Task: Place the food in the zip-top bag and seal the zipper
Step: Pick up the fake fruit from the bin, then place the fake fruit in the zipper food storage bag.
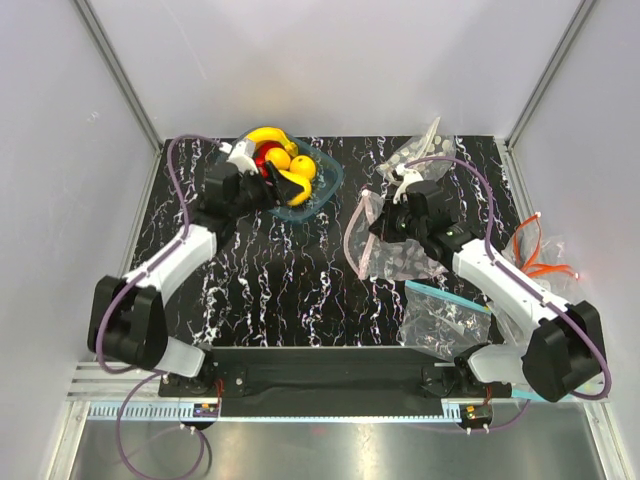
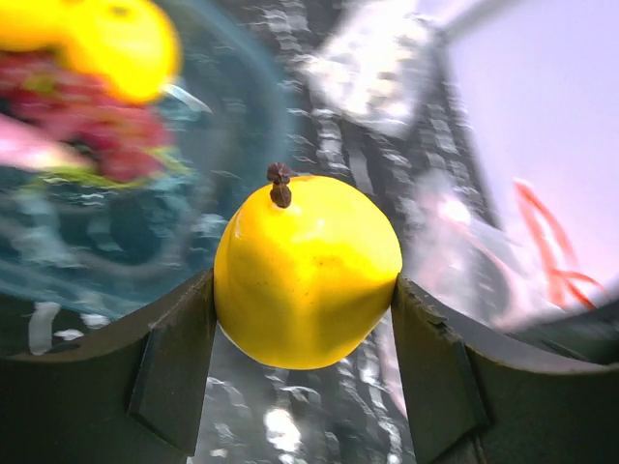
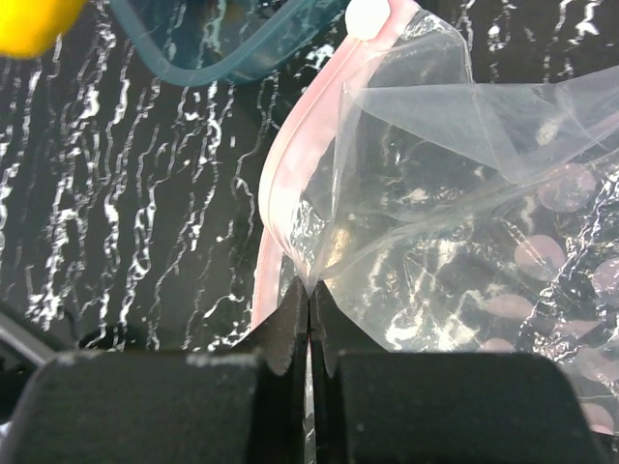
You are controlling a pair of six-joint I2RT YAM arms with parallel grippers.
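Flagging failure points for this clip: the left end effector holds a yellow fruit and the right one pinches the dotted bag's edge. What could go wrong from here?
1. The yellow fruit is glossy and round, and the left end effector grips it only at its sides, so it may slip during the carry.
2. The right end effector pinches the zip-top bag at one spot by its pink zipper. The crumpled mouth may not gape enough.

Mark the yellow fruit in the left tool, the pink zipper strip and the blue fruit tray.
yellow fruit [image 2: 305, 275], left wrist view, middle of its skin.
pink zipper strip [image 3: 280, 174], right wrist view, curved middle stretch.
blue fruit tray [image 1: 322, 198], top external view, bare near rim.
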